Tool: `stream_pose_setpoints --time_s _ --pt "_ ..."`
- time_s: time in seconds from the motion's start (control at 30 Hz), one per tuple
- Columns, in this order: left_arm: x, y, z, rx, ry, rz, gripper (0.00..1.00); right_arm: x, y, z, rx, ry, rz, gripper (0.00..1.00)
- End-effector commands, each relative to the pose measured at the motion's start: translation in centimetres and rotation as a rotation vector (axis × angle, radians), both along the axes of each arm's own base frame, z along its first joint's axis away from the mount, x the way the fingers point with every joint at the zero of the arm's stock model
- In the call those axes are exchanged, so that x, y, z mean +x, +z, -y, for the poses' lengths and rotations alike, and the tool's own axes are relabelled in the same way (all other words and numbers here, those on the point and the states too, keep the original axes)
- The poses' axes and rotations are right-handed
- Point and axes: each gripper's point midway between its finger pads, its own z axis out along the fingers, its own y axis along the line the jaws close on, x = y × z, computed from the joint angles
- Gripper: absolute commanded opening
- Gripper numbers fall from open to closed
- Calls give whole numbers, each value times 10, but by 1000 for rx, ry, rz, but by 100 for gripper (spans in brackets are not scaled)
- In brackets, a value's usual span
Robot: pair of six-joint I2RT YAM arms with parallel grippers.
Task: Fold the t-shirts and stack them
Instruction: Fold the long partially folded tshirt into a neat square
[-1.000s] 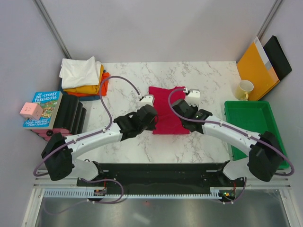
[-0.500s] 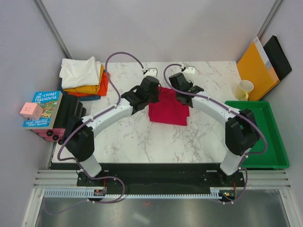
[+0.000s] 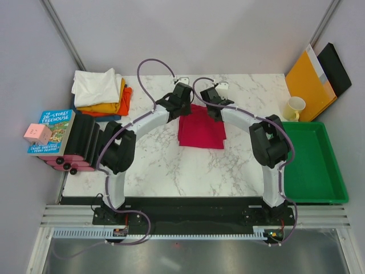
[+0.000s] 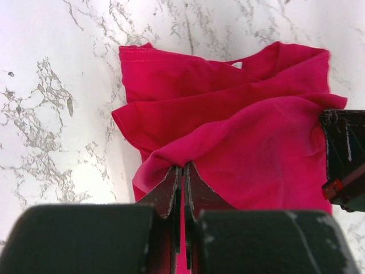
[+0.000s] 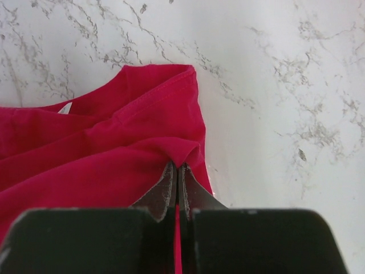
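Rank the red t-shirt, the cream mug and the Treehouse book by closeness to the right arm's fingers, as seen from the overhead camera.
1. red t-shirt, centre of the table, pinched at its far edge by the right fingers.
2. cream mug, off to the right.
3. Treehouse book, far left.

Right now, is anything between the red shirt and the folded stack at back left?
No object lies on the marble between the red t-shirt and the stack; only the left arm's forearm spans that stretch.
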Motion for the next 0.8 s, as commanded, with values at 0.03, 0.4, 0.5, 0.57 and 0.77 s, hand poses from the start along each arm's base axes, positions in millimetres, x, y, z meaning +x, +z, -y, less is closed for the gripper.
stream_pose_setpoints --time_s 0.03,0.4,0.5,0.57,0.77 --pt "37 -1 0 17 -15 42 2 28 1 -7 20 -6 40 0" --pt "67 -13 -14 35 20 25 23 49 3 -8 25 -18 72 28" --pt "58 10 -22 8 50 89 72 48 47 -12 91 7 190 67" --pt "51 41 -24 -35 54 149 100 42 79 -17 113 27 235 78" --pt "20 31 -9 -84 -33 97 93 4 62 -36 164 91 162 41"
